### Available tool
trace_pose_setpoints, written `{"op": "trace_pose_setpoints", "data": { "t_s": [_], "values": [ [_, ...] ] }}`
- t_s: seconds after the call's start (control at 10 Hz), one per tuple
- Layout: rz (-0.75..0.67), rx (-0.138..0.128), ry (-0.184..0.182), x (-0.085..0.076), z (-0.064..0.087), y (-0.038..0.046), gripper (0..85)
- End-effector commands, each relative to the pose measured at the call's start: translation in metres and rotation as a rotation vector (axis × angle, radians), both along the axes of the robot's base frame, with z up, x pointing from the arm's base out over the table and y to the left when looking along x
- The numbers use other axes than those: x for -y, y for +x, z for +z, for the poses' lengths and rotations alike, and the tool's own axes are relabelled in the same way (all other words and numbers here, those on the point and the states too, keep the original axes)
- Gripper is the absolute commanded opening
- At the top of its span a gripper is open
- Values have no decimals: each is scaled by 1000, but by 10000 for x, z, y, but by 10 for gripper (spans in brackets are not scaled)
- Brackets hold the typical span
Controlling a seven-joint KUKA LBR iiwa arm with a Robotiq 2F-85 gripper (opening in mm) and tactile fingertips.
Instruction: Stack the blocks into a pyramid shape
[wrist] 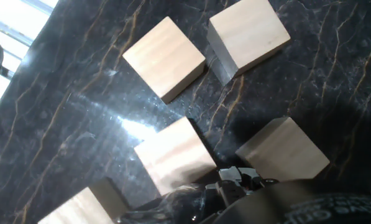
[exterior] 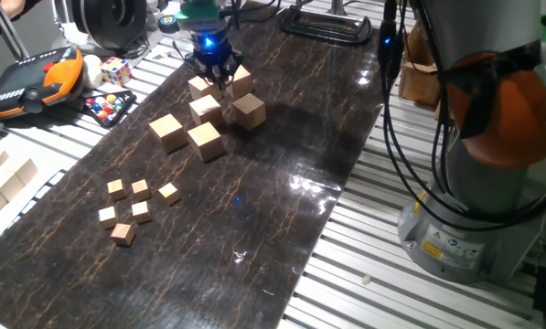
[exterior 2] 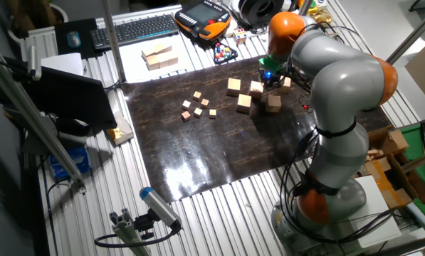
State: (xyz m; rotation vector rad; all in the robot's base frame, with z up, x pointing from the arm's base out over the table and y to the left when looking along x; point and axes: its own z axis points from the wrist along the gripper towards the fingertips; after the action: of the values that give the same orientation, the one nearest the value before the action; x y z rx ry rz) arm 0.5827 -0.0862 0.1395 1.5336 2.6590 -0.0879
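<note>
Six light-tan blocks lie loose and flat on the dark mat (exterior: pixel 254 238), none on top of another. Two blocks (exterior: pixel 202 88) (exterior: pixel 240 79) flank my gripper (exterior: pixel 215 79), two more (exterior: pixel 206 109) (exterior: pixel 249 111) sit just in front of it, and the last pair (exterior: pixel 167 131) (exterior: pixel 205 140) lies nearer the camera. The gripper hangs well above the far blocks, fingers shut, with nothing between them. In the hand view, blocks (wrist: pixel 164 57) (wrist: pixel 247 36) (wrist: pixel 176 155) (wrist: pixel 283 151) lie spread below, and the dark hand (wrist: pixel 235 186) fills the bottom edge. The other fixed view shows the gripper (exterior 2: pixel 271 80) over the cluster (exterior 2: pixel 244 103).
Several small wooden cubes (exterior: pixel 135 206) are scattered on the mat's near left. A multicoloured puzzle cube (exterior: pixel 116 70), a tray of coloured balls (exterior: pixel 108 107) and an orange pendant (exterior: pixel 30 82) lie off the mat at left. More wooden pieces (exterior: pixel 3 183) sit there. The robot base (exterior: pixel 474 210) stands at right.
</note>
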Motion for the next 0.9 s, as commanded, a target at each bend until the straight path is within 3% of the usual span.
{"op": "trace_pose_setpoints", "data": {
  "t_s": [0.0,0.4,0.5,0.6,0.8],
  "values": [
    [-6,-1,5,-51,11,12,7],
    [-87,-55,28,-51,11,12,7],
    [-100,-58,37,-51,11,12,7],
    [-128,-41,60,-51,11,12,7],
    [-135,-28,42,-51,11,12,7]
  ]
}}
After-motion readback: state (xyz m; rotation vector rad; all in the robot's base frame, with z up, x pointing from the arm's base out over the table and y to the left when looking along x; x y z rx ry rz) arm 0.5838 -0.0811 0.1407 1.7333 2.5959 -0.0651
